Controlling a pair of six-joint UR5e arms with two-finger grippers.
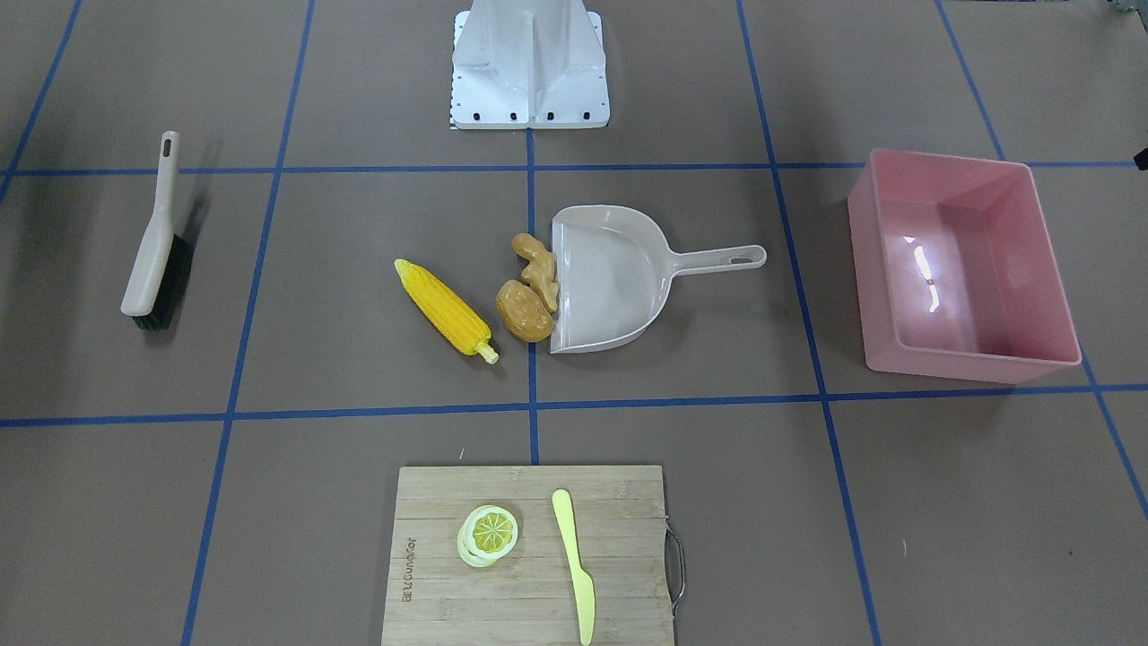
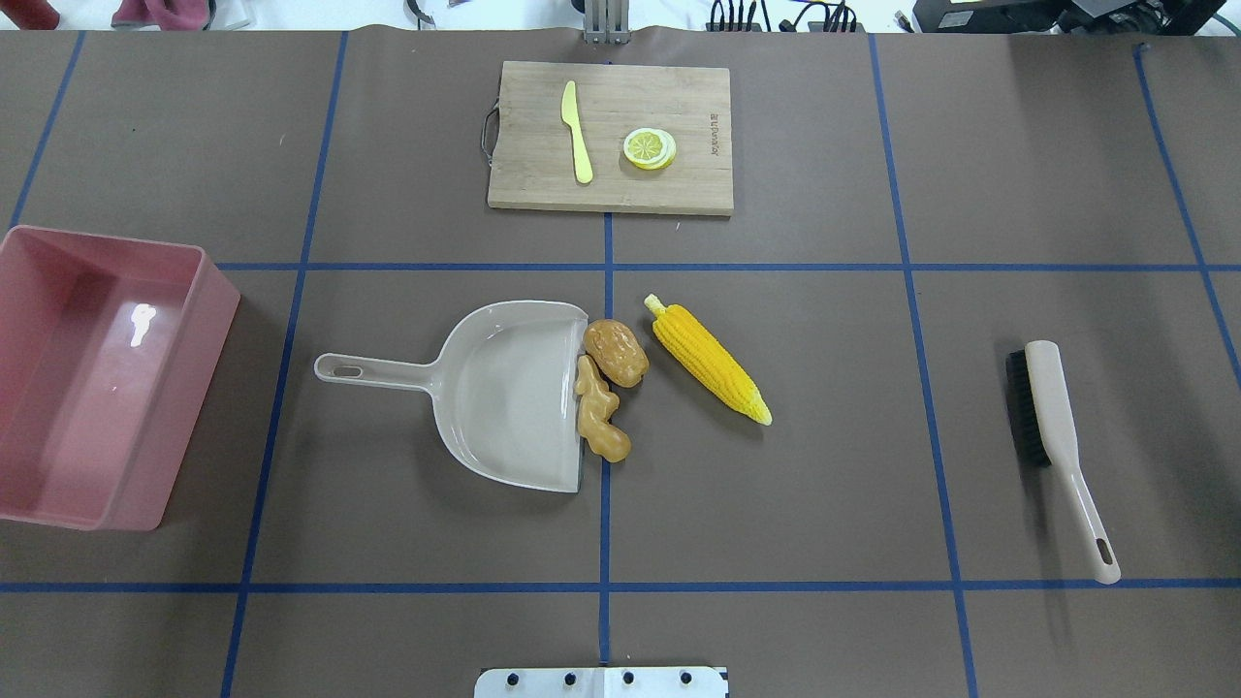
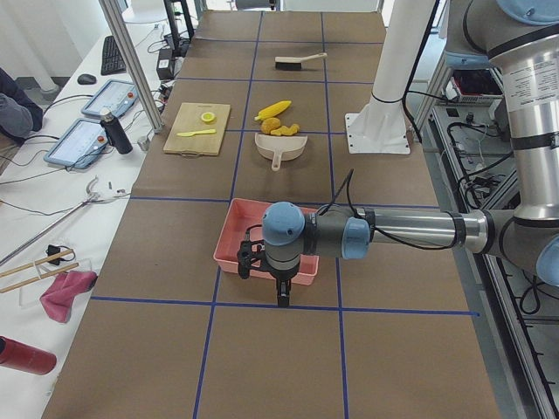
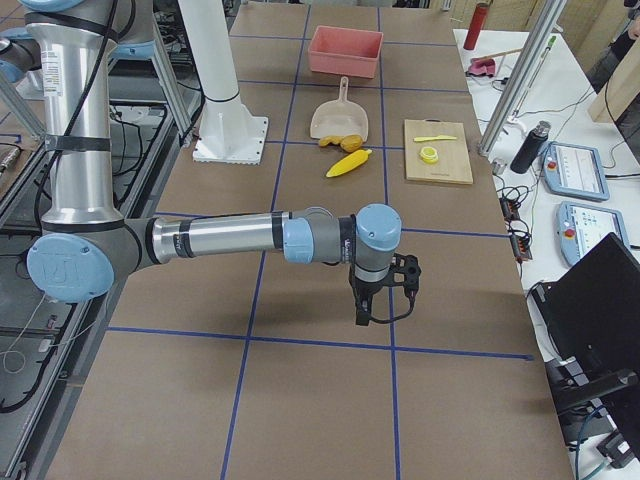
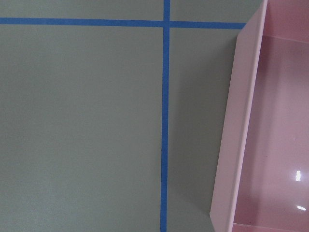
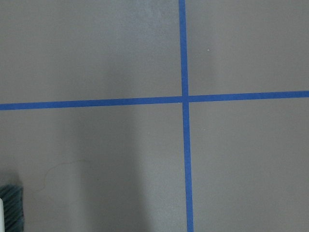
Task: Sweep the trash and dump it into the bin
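The trash lies mid-table: a yellow corn cob, a tan ginger piece and a golden-brown potato lump. The ginger and the potato touch the mouth of the beige dustpan. The pink bin stands empty on the robot's left; its wall shows in the left wrist view. My left gripper hovers at the bin's outer end. My right gripper hovers over bare table at the other end. Both show only in the side views, so I cannot tell whether they are open or shut.
A beige hand brush with dark bristles lies on the robot's right; its bristles show in the right wrist view. A wooden cutting board at the far edge carries a lemon slice and a pale yellow knife.
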